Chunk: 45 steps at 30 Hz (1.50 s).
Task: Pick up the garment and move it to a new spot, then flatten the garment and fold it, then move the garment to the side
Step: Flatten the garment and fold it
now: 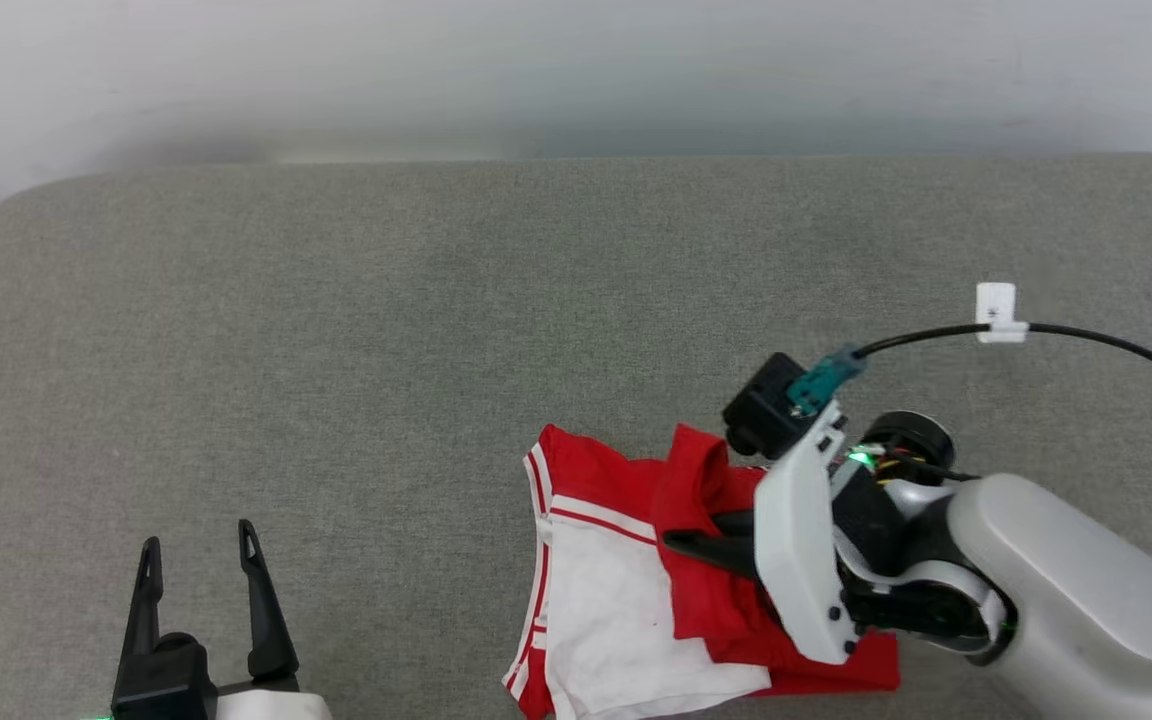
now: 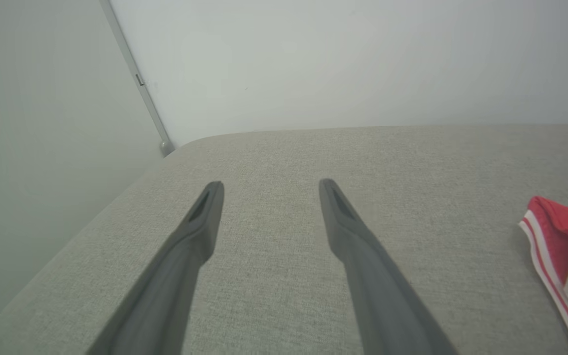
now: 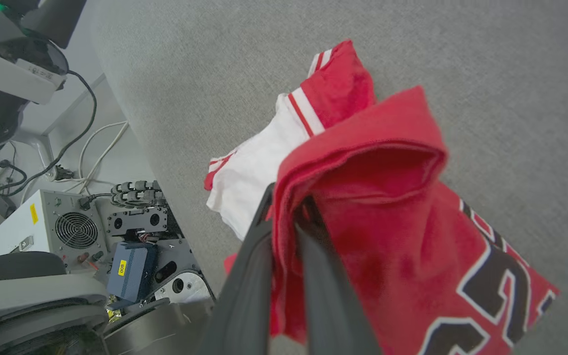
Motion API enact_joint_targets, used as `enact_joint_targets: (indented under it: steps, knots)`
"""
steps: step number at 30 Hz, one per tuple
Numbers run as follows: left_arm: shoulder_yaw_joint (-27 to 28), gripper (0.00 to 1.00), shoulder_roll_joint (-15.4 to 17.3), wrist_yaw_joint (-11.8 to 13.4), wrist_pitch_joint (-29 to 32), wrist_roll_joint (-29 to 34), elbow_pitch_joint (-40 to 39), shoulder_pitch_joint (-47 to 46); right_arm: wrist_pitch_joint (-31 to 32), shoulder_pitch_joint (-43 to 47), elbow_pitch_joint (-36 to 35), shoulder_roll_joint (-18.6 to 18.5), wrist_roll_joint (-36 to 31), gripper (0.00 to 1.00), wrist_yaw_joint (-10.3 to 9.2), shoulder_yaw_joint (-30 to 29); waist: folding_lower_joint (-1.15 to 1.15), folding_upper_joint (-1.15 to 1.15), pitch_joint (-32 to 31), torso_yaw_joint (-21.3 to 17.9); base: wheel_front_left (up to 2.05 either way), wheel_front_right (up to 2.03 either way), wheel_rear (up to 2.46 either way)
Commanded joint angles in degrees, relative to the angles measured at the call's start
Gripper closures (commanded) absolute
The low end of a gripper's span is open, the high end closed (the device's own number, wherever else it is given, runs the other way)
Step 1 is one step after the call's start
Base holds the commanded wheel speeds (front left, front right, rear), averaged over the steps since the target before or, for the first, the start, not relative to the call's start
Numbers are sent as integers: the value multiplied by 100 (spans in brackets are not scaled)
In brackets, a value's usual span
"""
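The garment (image 1: 626, 590) is a red jersey with white cloth and striped trim, lying crumpled near the front edge of the grey cushion. My right gripper (image 1: 681, 543) is shut on a red fold of it; in the right wrist view the fabric (image 3: 363, 162) bunches between my two fingers (image 3: 244, 276) and lifts off the surface, with black-and-white print showing lower right. My left gripper (image 1: 199, 560) is open at the lower left, well clear of the jersey. In the left wrist view the striped edge (image 2: 555, 246) lies far right of my spread fingers (image 2: 200, 217).
The grey cushion surface (image 1: 436, 330) stretches wide toward a pale wall. A black cable with a white clip (image 1: 996, 315) runs over the right side. Beyond the cushion's front edge sit the robot's base electronics (image 3: 82, 231) and loose cables.
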Motion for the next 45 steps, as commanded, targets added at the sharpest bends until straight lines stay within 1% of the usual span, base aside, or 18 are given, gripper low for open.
enact_joint_targets:
  steps: [1,3,10,15,18,19,20,21,24,27,29,32,34,37,39,41,43,45]
  knots:
    - [18,0,-17,-20,-14,39,6,-97,-57,-206,120,130,-66,100,-1,172,0,0,45,35,0,0,0]
    - [25,0,-38,-39,-14,42,20,-121,-134,-446,367,345,-168,100,0,428,0,0,94,63,0,0,0]
    - [26,0,-79,-123,-13,50,40,-246,-424,-1021,1486,852,-469,100,-1,1448,0,0,282,137,0,0,0]
    - [18,0,-98,-167,-14,49,58,-338,-708,-1123,2326,1103,-514,100,-1,1995,0,0,376,168,0,0,0]
    - [17,0,-110,-189,-14,54,75,-334,-999,-1198,2578,1158,-499,100,-2,2239,0,0,384,169,0,0,0]
    - [14,0,-113,-185,-14,58,83,-331,-1126,-1228,2618,1142,-474,78,-2,2270,0,0,371,169,0,0,0]
    - [4,0,-116,-204,-13,63,108,-311,-1253,-1277,2641,1099,-470,36,-2,2307,0,0,342,166,0,0,0]
    - [4,0,-114,-219,-14,81,119,-279,-1393,-1326,2615,1050,-454,0,-2,2337,0,0,312,152,0,0,0]
    - [17,0,-119,-230,-14,85,127,-192,-1905,-1383,2428,879,-315,0,-2,2307,0,0,202,107,0,0,0]
    - [9,0,-118,-239,-14,120,98,-120,-2658,-1540,2190,535,-569,0,-2,2231,0,0,89,50,0,0,0]
    - [6,0,-104,-238,-14,136,80,-71,-3215,-1516,2116,381,-736,0,-2,2030,0,0,25,-3,0,0,0]
    - [-11,0,-91,-258,-14,147,36,-11,-4092,-1408,2252,184,-1149,0,-2,1444,0,0,-60,-84,0,0,0]
    - [-18,0,-87,-266,-13,151,19,32,-4655,-1220,2427,186,-1482,0,-1,965,0,0,-110,-138,0,0,0]
    - [-22,0,-88,-273,-14,125,-13,38,-5390,-902,2701,315,-2055,0,-1,103,0,0,-179,-214,0,0,0]
    - [-13,0,-89,-280,-13,109,-33,84,-5653,-613,2809,459,-2453,0,-1,-528,0,0,-223,-265,0,0,0]
    - [-22,0,-76,-303,-14,114,-71,116,-5775,-270,2776,618,-2876,0,-2,-1174,0,0,-257,-310,0,0,0]
    - [-35,0,-74,-323,-14,126,-80,133,-5825,127,2640,787,-3274,0,-2,-1816,0,0,-281,-340,0,0,0]
    - [-40,0,-78,-325,-13,120,-88,137,-5831,523,2350,988,-3679,0,-1,-2443,0,0,-302,-361,0,0,0]
